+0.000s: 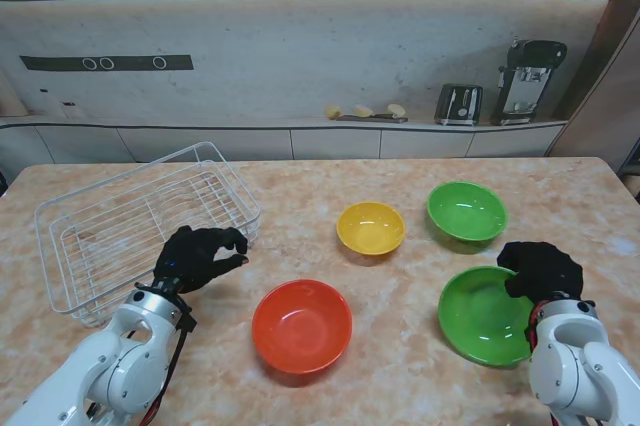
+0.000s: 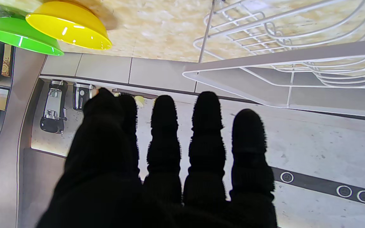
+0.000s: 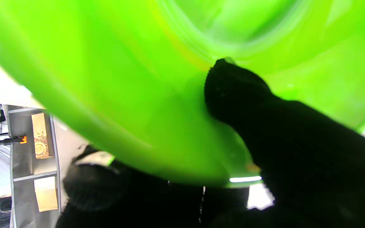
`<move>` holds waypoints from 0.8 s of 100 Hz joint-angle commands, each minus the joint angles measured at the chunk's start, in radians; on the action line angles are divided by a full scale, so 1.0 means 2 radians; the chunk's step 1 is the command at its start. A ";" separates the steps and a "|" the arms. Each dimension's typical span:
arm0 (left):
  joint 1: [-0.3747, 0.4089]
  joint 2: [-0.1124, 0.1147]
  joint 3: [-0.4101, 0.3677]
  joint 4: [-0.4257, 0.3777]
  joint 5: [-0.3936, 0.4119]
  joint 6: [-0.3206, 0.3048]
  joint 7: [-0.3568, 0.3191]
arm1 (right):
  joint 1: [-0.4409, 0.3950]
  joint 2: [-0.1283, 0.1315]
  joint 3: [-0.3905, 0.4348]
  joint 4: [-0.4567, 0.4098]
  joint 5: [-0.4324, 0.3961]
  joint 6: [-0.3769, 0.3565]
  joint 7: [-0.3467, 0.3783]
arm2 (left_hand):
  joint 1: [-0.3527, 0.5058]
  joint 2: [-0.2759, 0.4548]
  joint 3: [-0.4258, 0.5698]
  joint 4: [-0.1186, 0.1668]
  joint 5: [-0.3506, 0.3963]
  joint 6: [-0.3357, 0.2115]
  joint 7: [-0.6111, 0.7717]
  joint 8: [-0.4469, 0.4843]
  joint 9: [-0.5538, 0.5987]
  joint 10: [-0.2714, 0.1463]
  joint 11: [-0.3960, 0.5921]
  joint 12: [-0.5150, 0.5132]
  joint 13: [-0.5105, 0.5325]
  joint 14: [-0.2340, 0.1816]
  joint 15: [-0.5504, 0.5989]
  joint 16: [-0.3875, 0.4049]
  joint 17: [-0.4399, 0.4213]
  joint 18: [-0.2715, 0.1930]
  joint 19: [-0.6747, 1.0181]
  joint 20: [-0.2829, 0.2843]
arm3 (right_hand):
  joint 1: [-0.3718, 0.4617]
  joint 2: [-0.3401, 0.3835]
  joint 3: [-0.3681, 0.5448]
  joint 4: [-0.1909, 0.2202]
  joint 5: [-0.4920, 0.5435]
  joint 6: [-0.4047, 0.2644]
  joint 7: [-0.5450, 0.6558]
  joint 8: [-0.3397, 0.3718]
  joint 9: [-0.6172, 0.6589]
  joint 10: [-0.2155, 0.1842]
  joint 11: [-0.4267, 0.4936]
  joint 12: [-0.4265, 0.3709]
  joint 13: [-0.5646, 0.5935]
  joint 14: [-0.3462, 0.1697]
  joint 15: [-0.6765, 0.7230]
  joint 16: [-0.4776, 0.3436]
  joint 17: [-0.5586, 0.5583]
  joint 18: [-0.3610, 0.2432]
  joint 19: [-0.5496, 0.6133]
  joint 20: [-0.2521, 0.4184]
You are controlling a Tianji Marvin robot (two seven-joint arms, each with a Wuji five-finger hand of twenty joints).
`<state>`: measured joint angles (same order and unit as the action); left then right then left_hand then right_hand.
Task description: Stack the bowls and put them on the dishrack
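Four bowls lie on the surface (image 1: 330,171) and none is stacked yet, so I judge the task is only at its beginning. The dishrack (image 1: 140,226) is the largest thing; it stands at the left edge of the surface and holds nothing. Next in size, the near green bowl (image 1: 487,314) sits toward the right edge, close to me. My right robot hand (image 1: 541,268) pinches its rim: in the right wrist view one finger presses inside the wall and other fingers are under the outside. The red bowl (image 1: 301,326) is near the front edge, in the middle, and has nothing in it. The far green bowl (image 1: 466,210) and the yellow bowl (image 1: 370,227) stand farther from me, apart from each other, both with nothing inside. My left robot hand (image 1: 198,257) hovers just beside the dishrack, fingers (image 2: 206,126) bent and a little apart, holding nothing. All stacking and the move to the dishrack are left.
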<state>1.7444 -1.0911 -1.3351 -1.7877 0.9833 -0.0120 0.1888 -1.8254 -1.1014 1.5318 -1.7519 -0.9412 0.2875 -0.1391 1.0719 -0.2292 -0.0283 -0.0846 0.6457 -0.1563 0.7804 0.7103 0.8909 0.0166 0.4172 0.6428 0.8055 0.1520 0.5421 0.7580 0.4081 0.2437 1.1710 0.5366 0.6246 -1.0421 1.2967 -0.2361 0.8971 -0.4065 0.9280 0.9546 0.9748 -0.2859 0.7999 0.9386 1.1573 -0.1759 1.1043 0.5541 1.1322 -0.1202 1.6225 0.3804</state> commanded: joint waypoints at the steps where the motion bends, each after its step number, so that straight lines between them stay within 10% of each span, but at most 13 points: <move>1: 0.003 0.000 0.000 -0.005 0.001 0.000 -0.007 | -0.009 -0.004 -0.001 -0.021 -0.001 -0.004 0.005 | 0.001 0.019 -0.007 -0.004 0.011 -0.009 -0.004 -0.003 0.007 0.000 -0.003 -0.005 -0.002 0.006 0.001 -0.004 -0.008 0.012 -0.004 0.005 | 0.077 0.053 0.077 0.027 0.058 -0.037 0.066 0.024 0.013 -0.007 0.007 0.008 0.073 -0.032 0.026 0.001 0.014 -0.074 0.054 0.016; 80: 0.008 -0.001 -0.004 -0.006 0.006 -0.002 0.003 | 0.023 -0.007 -0.054 -0.078 0.062 -0.073 0.014 | 0.000 0.019 -0.007 -0.004 0.012 -0.009 -0.004 -0.003 0.007 0.000 -0.003 -0.005 -0.002 0.007 0.001 -0.004 -0.008 0.013 -0.004 0.004 | 0.080 0.089 0.062 0.042 0.060 -0.023 0.056 0.025 0.027 0.015 -0.006 -0.010 0.088 -0.052 0.020 0.038 0.019 -0.102 0.063 0.039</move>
<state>1.7490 -1.0912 -1.3395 -1.7907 0.9927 -0.0123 0.2020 -1.7939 -1.1043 1.4442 -1.8904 -0.8205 0.1517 -0.1325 1.0633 -0.2292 -0.0304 -0.0846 0.6457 -0.1563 0.7804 0.7103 0.8909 0.0166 0.4172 0.6428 0.8055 0.1521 0.5421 0.7580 0.4081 0.2437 1.1704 0.5366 0.6246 -1.0376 1.2822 -0.2362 0.8973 -0.3639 0.9280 0.9679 1.0079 -0.2601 0.7967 0.9351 1.1976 -0.1866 1.1043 0.6058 1.1527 -0.1345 1.6429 0.4348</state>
